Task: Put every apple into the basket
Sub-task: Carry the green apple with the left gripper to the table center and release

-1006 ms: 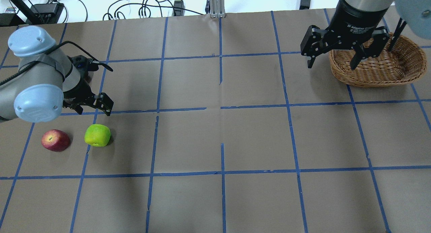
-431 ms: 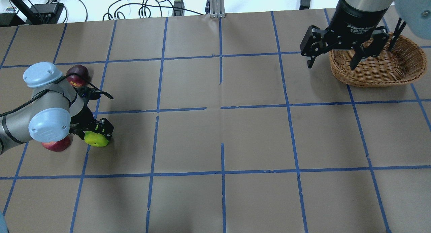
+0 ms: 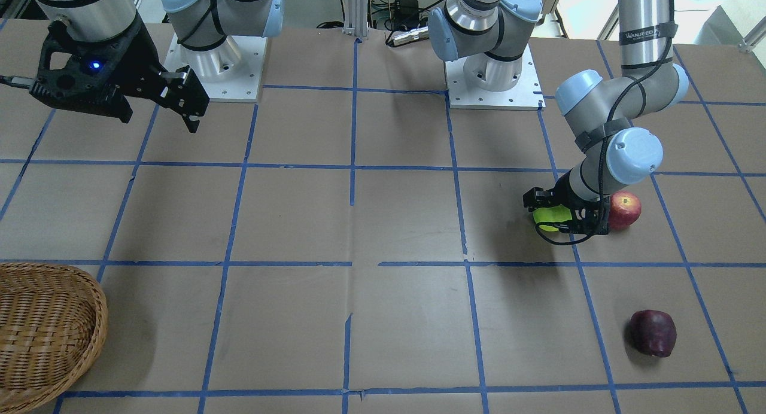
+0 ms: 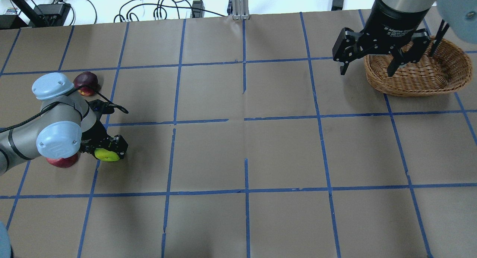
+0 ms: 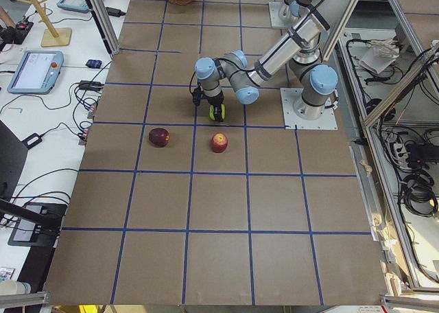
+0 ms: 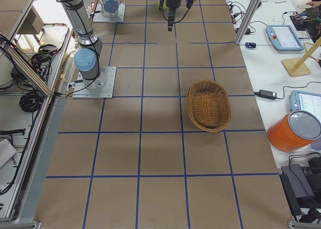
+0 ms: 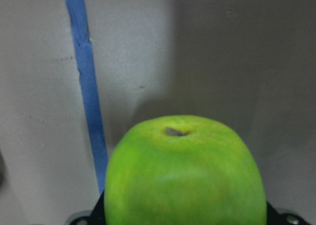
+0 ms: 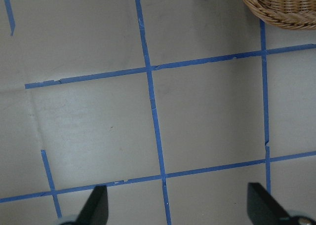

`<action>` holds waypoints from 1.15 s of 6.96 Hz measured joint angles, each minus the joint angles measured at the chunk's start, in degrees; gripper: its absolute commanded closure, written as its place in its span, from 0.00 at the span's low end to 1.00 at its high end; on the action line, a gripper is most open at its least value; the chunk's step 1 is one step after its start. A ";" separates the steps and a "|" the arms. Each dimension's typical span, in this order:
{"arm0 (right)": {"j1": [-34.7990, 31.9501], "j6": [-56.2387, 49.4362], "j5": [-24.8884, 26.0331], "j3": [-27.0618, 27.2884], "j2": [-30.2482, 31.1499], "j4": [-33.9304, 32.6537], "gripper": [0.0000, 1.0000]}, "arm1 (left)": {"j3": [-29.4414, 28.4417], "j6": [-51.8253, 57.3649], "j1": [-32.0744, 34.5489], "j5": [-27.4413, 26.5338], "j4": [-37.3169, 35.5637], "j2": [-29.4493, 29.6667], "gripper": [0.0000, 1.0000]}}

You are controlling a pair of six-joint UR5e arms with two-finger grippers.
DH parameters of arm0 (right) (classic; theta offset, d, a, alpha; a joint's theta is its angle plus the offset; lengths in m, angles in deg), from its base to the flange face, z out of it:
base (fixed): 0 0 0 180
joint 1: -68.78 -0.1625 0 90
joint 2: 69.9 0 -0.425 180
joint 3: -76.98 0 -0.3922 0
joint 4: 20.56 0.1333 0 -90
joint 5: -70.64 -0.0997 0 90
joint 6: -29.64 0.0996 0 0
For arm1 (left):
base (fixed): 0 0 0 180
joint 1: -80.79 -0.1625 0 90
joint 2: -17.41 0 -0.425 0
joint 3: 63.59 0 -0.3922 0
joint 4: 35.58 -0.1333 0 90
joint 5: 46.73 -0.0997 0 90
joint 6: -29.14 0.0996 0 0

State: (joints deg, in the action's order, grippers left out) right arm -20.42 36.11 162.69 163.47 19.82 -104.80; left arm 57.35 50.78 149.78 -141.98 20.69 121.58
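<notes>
- Overhead exterior: my left gripper [image 4: 104, 150] straddles the lime-green apple [image 4: 107, 156]; I cannot tell whether my fingers press it. My right gripper [image 4: 366, 73] hangs wide open beside the wicker basket [image 4: 449, 84].
- Exterior front-facing: the red apple [image 3: 626, 209] lies just beside the green one, and the maroon apple [image 3: 653, 333] lies well apart from both.
- Left wrist-mounted: the green apple fills the lower view, stem end forward.

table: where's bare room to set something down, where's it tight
Free: the wide middle of the table, between green apple and basket. Crowded: the left end, where the left gripper straddles the green apple near the red apple and maroon apple; right gripper hangs at the basket's edge.
</notes>
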 measured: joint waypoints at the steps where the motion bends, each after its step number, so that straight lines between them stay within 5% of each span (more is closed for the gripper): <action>1: 0.01 -0.21 0.04 0.00 -0.03 0.05 0.00 | -1.38 -3.45 1.57 1.47 0.25 -0.36 1.00; 4: 0.08 -0.63 0.24 0.03 -0.37 0.14 0.00 | -7.33 -25.79 17.16 10.43 2.01 0.39 1.00; 6: 0.09 -0.61 1.79 0.03 -1.09 -0.17 0.00 | -8.85 -38.03 29.66 18.69 -6.42 3.41 0.90; 7: 0.24 -0.52 2.31 0.01 -2.02 -0.67 0.00 | -9.02 -42.96 34.46 21.38 -13.61 5.80 0.71; 8: 0.78 -0.46 2.68 0.01 -3.59 -1.35 0.00 | -9.02 -45.44 37.54 22.50 -18.97 8.25 0.01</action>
State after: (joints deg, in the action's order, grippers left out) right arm -19.64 35.66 165.37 163.47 16.23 -106.14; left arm 48.32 5.34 187.33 -119.48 1.73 129.84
